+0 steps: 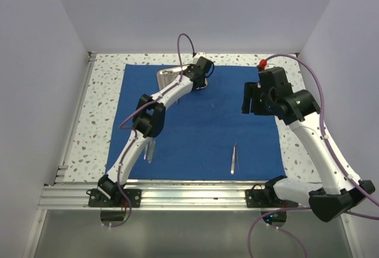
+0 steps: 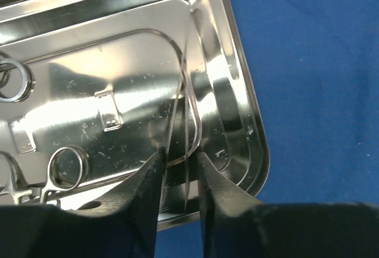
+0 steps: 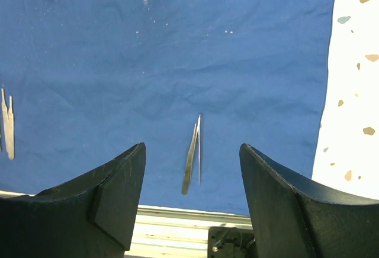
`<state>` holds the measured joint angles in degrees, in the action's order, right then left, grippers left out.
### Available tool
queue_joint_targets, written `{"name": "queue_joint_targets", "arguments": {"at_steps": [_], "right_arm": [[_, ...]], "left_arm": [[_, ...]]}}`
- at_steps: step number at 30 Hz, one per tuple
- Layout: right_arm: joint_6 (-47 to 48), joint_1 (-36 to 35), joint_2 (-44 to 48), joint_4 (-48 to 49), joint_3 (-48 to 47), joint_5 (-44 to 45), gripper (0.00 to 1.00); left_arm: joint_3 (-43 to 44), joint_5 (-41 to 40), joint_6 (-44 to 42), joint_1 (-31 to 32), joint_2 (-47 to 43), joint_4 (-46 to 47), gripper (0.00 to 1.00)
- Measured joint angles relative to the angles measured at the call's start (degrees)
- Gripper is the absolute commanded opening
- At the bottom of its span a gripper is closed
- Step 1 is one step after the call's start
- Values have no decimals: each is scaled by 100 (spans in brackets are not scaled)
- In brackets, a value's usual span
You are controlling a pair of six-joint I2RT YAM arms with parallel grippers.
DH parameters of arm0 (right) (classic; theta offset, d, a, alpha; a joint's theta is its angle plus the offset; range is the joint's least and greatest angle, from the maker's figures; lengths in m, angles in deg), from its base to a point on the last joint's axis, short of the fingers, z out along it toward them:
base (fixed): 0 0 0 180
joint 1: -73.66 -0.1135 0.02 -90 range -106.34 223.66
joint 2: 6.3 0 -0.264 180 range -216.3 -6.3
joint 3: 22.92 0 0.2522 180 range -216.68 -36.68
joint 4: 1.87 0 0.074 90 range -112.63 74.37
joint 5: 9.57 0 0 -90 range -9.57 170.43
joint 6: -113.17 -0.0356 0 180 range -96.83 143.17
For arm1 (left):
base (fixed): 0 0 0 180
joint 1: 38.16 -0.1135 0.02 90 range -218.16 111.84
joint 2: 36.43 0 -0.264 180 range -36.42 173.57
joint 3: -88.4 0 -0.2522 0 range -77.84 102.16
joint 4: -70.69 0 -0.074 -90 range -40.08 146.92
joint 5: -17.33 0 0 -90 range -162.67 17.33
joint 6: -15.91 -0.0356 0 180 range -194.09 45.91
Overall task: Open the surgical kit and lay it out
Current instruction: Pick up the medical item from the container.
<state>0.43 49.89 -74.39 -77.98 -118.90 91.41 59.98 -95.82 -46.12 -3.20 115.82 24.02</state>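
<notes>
Room: white walls [image 1: 177,9] on 3 sides of a speckled terrazzo tabletop [image 1: 100,92], with an aluminium rail [image 1: 189,193] along its near edge.
Cloth wrap: royal-blue cloth wrap [image 1: 201,128], opened and lying flat over the middle of the tabletop.
Tray: shiny rectangular steel tray [image 1: 164,76] resting on the cloth at its 11 o'clock corner. The left wrist view shows its stepped rim and scratched floor [image 2: 118,80].
Tray contents: ring handles [image 2: 65,166] of scissors or forceps at the 8 o'clock side of the tray in the left wrist view, and 1 slim tray tweezers [image 2: 185,92] running along the 3 o'clock wall.
Left end effector: left end effector [image 1: 201,71] is above the tray. Its 2 black fingers [image 2: 148,193] are drawn in narrow, 1 on each side of the tray tweezers, closing on them [image 2: 180,154].
Near tweezers: 1 pair of near tweezers [image 1: 234,158] flat on the cloth at its 5 o'clock area, close to the rail, also seen from the right wrist [image 3: 192,154].
Left tweezers: another pair of left tweezers [image 1: 149,150] on the cloth at 7 o'clock, beside the left arm.
Right end effector: right end effector [image 1: 250,101] hangs over the cloth's 3 o'clock side, jaws wide apart and holding nothing [image 3: 190,147].
</notes>
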Motion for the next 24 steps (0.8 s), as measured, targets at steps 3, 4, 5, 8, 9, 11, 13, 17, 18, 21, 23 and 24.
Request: {"name": "queue_joint_targets", "arguments": {"at_steps": [3, 4, 5, 8, 9, 11, 13, 17, 18, 21, 23, 24], "right_arm": [[83, 17, 39, -7, 0, -2, 69], [101, 20, 42, -2, 2, -2, 68], [118, 22, 42, 11, 13, -13, 68], [122, 22, 42, 42, 63, -79, 68], [120, 22, 42, 46, 83, -122, 68], [120, 22, 42, 66, 142, -177, 68], [118, 20, 61, 70, 210, -221, 69], [118, 15, 133, 72, 289, -302, 68], [118, 15, 151, 74, 295, -306, 69], [116, 15, 181, 120, 293, -306, 68], [109, 15, 129, 138, 234, -317, 68], [96, 15, 79, 144, 146, -323, 68]], "left_arm": [[31, -109, 74, 17, 13, -170, 30], [17, -125, 103, 24, 13, -251, 30], [13, -149, 133, 39, 13, -299, 30], [-63, -245, 166, 72, -2, -313, 24], [-101, -264, 181, 79, -20, -308, 16], [-212, -295, 214, 81, -85, -299, 10], [-302, -289, 275, 83, -140, -297, 0], [-376, -243, 289, 79, -201, -291, 0], [-459, -210, 289, 74, -249, -249, 0], [-728, 0, 282, 37, -457, -216, 0], [-898, 264, 245, -13, -616, -269, 0], [-968, 431, 240, -46, -684, -302, 0]]}}
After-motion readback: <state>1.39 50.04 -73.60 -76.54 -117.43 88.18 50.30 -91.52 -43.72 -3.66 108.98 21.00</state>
